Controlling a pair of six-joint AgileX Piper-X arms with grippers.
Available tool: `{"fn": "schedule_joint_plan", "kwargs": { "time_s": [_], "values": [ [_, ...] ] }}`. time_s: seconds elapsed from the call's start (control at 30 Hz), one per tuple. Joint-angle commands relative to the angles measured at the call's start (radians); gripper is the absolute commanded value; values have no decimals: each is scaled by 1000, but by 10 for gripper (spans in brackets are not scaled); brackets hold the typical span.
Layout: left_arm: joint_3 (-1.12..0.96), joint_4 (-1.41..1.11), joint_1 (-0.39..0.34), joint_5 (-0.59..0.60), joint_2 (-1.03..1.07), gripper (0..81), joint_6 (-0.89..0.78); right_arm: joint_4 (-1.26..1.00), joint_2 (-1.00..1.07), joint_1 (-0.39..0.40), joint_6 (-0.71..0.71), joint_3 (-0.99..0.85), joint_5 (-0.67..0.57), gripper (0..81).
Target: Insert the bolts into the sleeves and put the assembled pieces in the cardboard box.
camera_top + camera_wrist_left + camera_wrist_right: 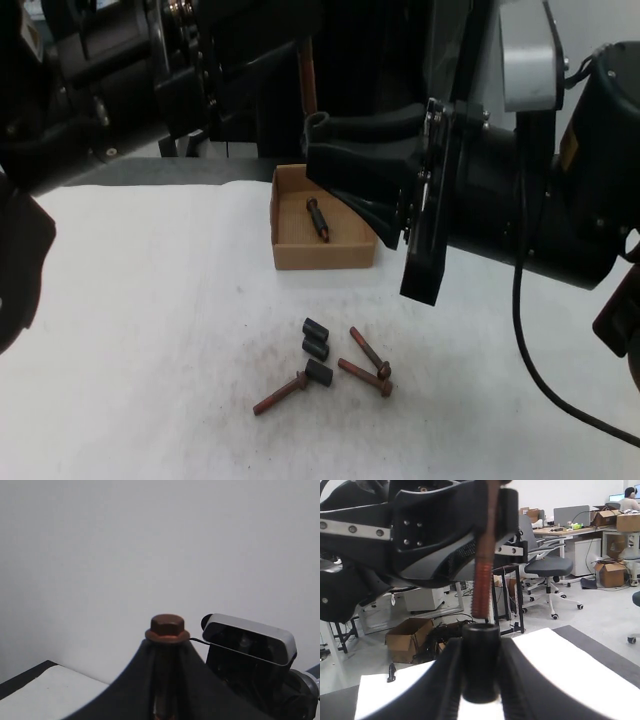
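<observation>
My left gripper (166,652) is shut on a copper bolt (167,628), whose hex head sticks out past the fingers. My right gripper (480,680) is shut on a black sleeve (480,650), held upright. The bolt's threaded shaft (482,580) hangs straight above the sleeve, its tip right at the sleeve's opening. In the high view both are held up in the air behind the cardboard box (322,254), the bolt (307,85) showing above the right gripper (320,135). One assembled piece (318,217) lies in the box.
On the white bench lie three loose black sleeves (316,338) and three copper bolts (366,365), one bolt (278,394) touching a sleeve (319,373). Open cloth surrounds them. Dark equipment stands behind the bench.
</observation>
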Motion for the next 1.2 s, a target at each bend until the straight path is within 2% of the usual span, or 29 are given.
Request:
{"fn": "schedule_joint_plan", "kwargs": {
  "time_s": [0.0,0.4,0.57,0.6,0.67,0.8,0.83,0.87,1.1,1.17],
  "values": [
    [-5,-10,-3,6,-7,1,-2,-6,0,2,4,-22,1,8],
    [-5,-10,-3,6,-7,1,1,16,0,2,4,-59,-5,8],
    [-5,43,-3,6,-7,7,75,16,0,2,4,-59,-5,8],
    [-5,56,-1,6,-7,24,79,17,0,2,8,-59,-5,8],
    [-5,57,-1,6,-7,116,72,17,0,2,8,-59,-5,8],
    [-5,51,-1,0,-9,491,25,17,0,2,8,-59,-5,8],
    [-5,54,-1,-2,-9,558,6,17,0,2,8,-59,-5,8],
    [-5,58,-1,-2,-9,588,-3,17,0,2,8,-59,-5,8],
    [-7,48,-1,-12,-9,585,-17,36,0,-6,8,-59,-5,8],
    [-7,46,6,-73,-17,538,-17,65,0,-18,8,-59,22,8]
  ]
}}
